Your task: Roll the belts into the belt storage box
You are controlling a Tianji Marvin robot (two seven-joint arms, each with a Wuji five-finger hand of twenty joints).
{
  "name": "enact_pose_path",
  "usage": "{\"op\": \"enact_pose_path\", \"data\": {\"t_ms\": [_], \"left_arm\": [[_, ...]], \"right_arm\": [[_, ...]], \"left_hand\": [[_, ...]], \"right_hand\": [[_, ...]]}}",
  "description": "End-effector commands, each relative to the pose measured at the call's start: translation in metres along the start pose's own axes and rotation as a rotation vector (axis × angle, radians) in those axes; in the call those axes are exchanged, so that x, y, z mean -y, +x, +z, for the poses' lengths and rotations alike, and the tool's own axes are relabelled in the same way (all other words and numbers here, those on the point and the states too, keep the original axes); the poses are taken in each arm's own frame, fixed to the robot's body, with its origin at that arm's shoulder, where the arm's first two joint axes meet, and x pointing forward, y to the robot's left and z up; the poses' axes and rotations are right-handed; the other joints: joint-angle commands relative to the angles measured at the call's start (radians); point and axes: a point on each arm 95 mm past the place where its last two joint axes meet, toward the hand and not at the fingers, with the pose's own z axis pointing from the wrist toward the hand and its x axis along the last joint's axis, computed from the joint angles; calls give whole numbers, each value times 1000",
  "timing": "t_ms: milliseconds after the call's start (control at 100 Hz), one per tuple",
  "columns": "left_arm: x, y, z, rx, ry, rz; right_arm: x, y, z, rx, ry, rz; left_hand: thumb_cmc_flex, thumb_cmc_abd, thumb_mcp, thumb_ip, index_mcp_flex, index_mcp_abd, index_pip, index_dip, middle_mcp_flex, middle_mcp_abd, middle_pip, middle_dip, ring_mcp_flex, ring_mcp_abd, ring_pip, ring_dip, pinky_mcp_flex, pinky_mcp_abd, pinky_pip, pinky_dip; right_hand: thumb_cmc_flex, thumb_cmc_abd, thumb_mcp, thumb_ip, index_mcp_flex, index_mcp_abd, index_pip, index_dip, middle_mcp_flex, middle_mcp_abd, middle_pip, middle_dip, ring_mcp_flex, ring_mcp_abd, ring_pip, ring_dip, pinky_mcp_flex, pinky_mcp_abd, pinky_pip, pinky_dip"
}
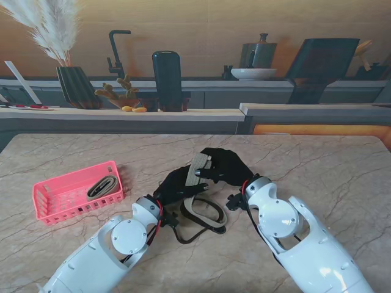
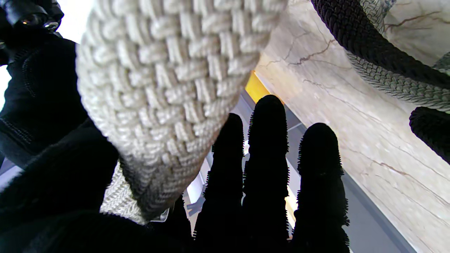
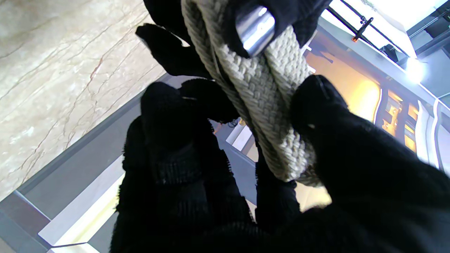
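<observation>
A beige woven belt (image 1: 198,171) is held off the table at the centre, partly rolled, between both black-gloved hands. My right hand (image 1: 227,165) pinches the coil, thumb and fingers (image 3: 316,105) pressed on the belt (image 3: 267,98). My left hand (image 1: 174,183) meets it from the left; the weave (image 2: 168,88) lies against its thumb and palm while three fingers (image 2: 267,168) stay straight. The belt's loose tail (image 1: 204,213) loops on the marble nearer to me. The pink storage box (image 1: 46,204) sits at the left with a rolled belt (image 1: 102,187) inside.
The marble table (image 1: 317,165) ends at a grey counter farther from me. On that counter stand a vase, a dark bottle (image 1: 167,79), a bowl and a tap. A shiny metal tip (image 3: 255,30) shows against the coil.
</observation>
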Motion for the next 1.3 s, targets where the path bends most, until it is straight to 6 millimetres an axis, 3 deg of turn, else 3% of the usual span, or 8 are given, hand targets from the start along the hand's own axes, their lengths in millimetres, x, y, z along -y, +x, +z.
{"op": "enact_pose_path", "data": {"t_ms": [0, 210, 530, 1120, 1290], "left_arm": [[-2, -6, -1, 29, -5, 0], [-2, -7, -2, 11, -20, 3], [0, -9, -2, -13, -47, 0], [-1, -8, -4, -34, -43, 0], [-5, -5, -5, -43, -31, -24]], "right_arm": [[5, 25, 1, -78, 9, 20], [-4, 30, -3, -77, -12, 25], [-20, 38, -5, -41, -52, 89], [-31, 45, -5, 11, -178, 146], [-33, 44, -3, 26, -234, 176]], "left_hand": [[-18, 7, -12, -4, -111, 326, -238, -60, -46, 1, -52, -38, -42, 8, -34, 19, -35, 11, -29, 20], [-5, 13, -19, -2, -130, 289, -290, -89, -137, -7, -197, -166, -173, 8, -178, 2, -136, -3, -111, 45], [5, 15, -9, -2, -133, 258, -319, -103, -146, -29, -249, -216, -218, -19, -272, -23, -177, -46, -158, 65], [80, 64, 29, 10, -120, 253, -292, -93, -99, -48, -216, -206, -185, -46, -270, -10, -158, -71, -179, 78], [145, 130, 34, 15, -74, 245, -206, -55, -35, -58, -161, -186, -147, -62, -240, -6, -133, -88, -158, 87]], "right_hand": [[55, 60, 78, -4, 146, -184, 239, 70, 138, -279, 94, 14, 11, -157, -45, -17, 12, -22, 30, 11], [54, 58, 82, -4, 148, -180, 238, 70, 143, -277, 85, 14, 12, -159, -68, -28, 10, -21, 26, 9], [50, 52, 95, -6, 158, -154, 235, 57, 158, -269, 76, 11, 22, -153, -77, -32, 13, -19, 25, 8], [38, 61, 98, -11, 147, -157, 238, 47, 159, -275, 79, 3, 31, -166, -74, -34, 25, -36, 38, 7], [33, 70, 92, -12, 137, -169, 243, 47, 152, -284, 83, 2, 30, -176, -69, -34, 28, -46, 43, 5]]}}
